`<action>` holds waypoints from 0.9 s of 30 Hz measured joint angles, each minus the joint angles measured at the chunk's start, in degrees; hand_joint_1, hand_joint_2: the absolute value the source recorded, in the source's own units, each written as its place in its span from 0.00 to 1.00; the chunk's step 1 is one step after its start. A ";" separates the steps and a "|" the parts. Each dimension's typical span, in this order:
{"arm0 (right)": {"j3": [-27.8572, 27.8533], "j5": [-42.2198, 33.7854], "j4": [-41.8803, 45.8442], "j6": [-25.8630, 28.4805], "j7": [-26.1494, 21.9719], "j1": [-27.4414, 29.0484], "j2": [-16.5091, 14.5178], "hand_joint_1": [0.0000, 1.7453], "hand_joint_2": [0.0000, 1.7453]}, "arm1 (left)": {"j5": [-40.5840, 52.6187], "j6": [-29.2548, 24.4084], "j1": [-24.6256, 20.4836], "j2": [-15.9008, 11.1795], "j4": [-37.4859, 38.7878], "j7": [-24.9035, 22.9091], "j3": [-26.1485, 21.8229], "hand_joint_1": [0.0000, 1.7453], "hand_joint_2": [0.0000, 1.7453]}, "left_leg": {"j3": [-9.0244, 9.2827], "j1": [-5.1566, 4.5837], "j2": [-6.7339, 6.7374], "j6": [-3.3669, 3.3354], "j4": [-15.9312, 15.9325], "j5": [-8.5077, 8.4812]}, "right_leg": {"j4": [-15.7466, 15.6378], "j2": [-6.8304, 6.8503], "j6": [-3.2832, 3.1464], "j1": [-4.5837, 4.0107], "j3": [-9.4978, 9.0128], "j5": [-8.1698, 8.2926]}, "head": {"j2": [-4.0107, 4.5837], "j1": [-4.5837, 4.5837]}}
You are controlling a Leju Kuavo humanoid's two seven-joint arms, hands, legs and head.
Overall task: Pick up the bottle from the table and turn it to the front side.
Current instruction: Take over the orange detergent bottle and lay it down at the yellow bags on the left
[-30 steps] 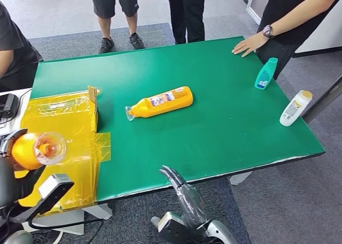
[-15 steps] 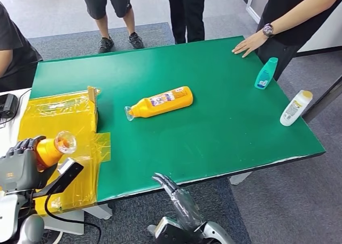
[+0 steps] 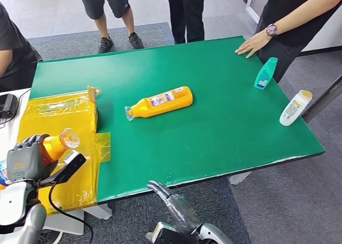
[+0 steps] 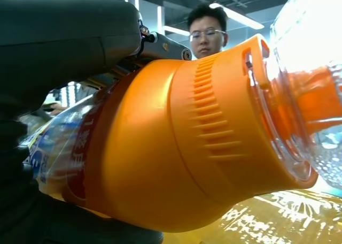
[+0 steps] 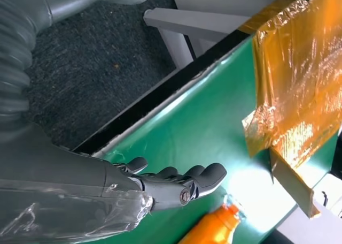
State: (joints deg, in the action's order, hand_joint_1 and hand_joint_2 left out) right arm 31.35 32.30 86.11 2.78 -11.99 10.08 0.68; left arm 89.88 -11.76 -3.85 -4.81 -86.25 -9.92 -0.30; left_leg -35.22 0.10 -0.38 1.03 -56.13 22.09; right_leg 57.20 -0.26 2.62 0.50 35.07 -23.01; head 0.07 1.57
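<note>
One bottle [image 3: 56,145] sits in our left hand [image 3: 25,159] at eight o'clock, over yellow film [image 3: 68,121]; our right hand [image 3: 171,201] hangs released at six, above the near table [image 3: 209,126] edge.

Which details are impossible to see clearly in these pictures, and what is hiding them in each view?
- Orange plastic bottle in the left hand: in the head view the hand covers its body; in the left wrist view its label is blurred, unreadable.
- Right hand: its arm is cut off by the head view's lower edge.
- Labels on the teal bottle and the white bottle: too small to read.
</note>
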 joint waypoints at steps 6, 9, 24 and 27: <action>0.68 -0.50 -1.37 0.00 -0.22 -0.33 0.45 0.00 1.00 | 0.02 -0.52 -1.16 -0.90 2.20 1.77 0.59 0.68 1.00 | -0.01 0.00 0.00 0.00 0.00 0.01 | 0.00 0.00 0.00 0.00 0.02 0.00 | 0.00 0.00; 0.91 -0.55 -1.74 -0.03 -0.27 -0.53 0.57 0.00 1.00 | 0.02 -0.98 -1.39 -1.25 2.80 2.12 1.23 0.64 1.00 | -0.01 0.00 0.00 0.00 0.00 0.01 | 0.00 0.00 0.00 0.00 0.03 -0.01 | 0.00 0.00; 3.11 -2.92 -4.87 -0.74 -1.22 -2.32 1.18 0.00 1.00 | 0.12 -5.06 -2.64 -6.63 7.27 12.68 8.38 0.49 1.00 | -0.02 0.00 0.01 0.00 0.00 0.01 | 0.00 -0.02 -0.01 -0.01 0.03 -0.01 | 0.00 0.00; 3.45 -3.24 -5.19 -0.74 -1.29 -2.53 1.34 0.00 1.00 | 0.13 -4.44 -2.65 -7.45 7.84 12.39 9.11 0.48 1.00 | -0.02 0.01 0.01 0.00 0.00 0.01 | 0.00 -0.02 -0.02 -0.01 0.03 -0.02 | 0.00 -0.01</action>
State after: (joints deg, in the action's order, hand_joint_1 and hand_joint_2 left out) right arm 34.81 29.07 80.92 2.03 -13.28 7.55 2.02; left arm 90.01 -16.21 -6.50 -12.26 -78.41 2.48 8.81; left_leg -35.24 0.11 -0.37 1.04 -56.13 22.10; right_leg 57.20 -0.28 2.61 0.50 35.10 -23.03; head 0.07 1.57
